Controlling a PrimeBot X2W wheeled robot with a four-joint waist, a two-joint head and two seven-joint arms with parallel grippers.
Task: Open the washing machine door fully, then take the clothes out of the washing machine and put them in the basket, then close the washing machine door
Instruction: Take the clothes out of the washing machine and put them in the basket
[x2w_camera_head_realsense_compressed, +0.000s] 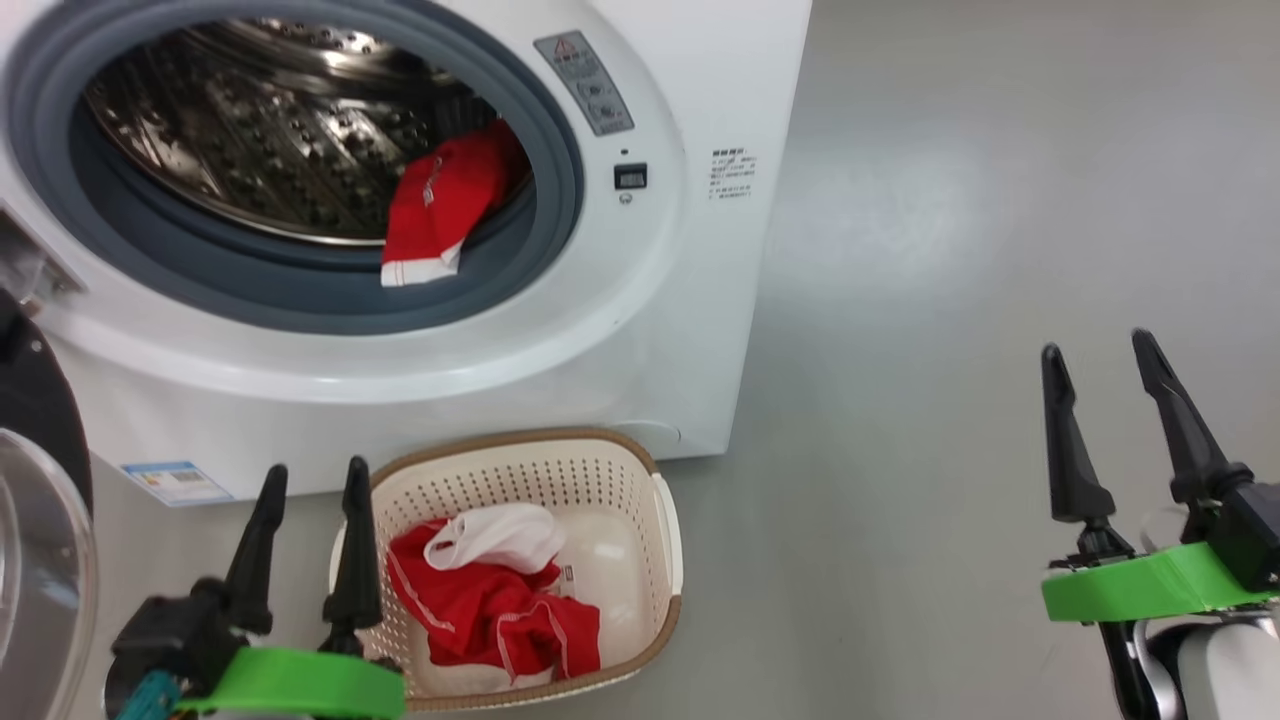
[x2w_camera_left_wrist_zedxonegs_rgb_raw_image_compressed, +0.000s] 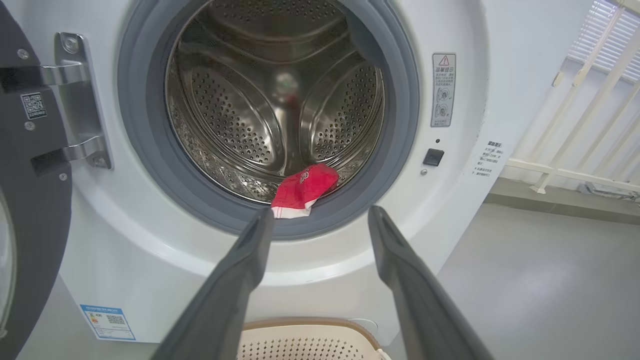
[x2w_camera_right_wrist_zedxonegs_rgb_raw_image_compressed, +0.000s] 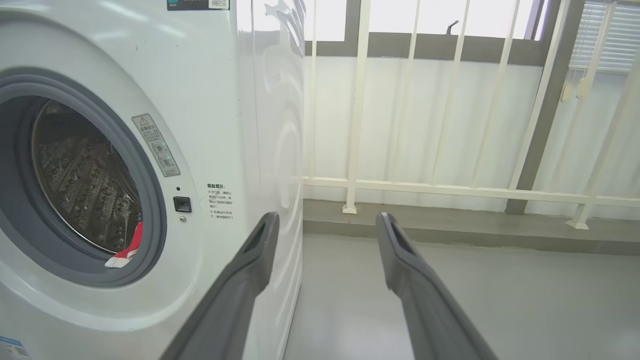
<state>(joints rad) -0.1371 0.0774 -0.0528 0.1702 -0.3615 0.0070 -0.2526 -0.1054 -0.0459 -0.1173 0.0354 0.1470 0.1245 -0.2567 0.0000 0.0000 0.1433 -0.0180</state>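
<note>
Head view: basket (x2w_camera_head_realsense_compressed: 668, 530) on the floor (x2w_camera_head_realsense_compressed: 950, 250) before the washing machine (x2w_camera_head_realsense_compressed: 640, 330), red and white clothes (x2w_camera_head_realsense_compressed: 490, 610) inside. Left wrist view: steel drum (x2w_camera_left_wrist_zedxonegs_rgb_raw_image_compressed: 260, 100), one red garment (x2w_camera_left_wrist_zedxonegs_rgb_raw_image_compressed: 305, 187) draped over its lip. Fingers apart and empty on left gripper (x2w_camera_head_realsense_compressed: 317, 467) and right gripper (x2w_camera_head_realsense_compressed: 1096, 343).

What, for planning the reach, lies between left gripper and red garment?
Open air, then the grey ring, which the garment overhangs; the left wrist view shows it.

The head view looks steeply down on the washing machine (x2w_camera_head_realsense_compressed: 620, 330) front and the basket (x2w_camera_head_realsense_compressed: 520, 475) below it. The left wrist view faces the drum (x2w_camera_left_wrist_zedxonegs_rgb_raw_image_compressed: 275, 100) squarely, close up; the right wrist view looks obliquely from farther right. All three share the drum.
</note>
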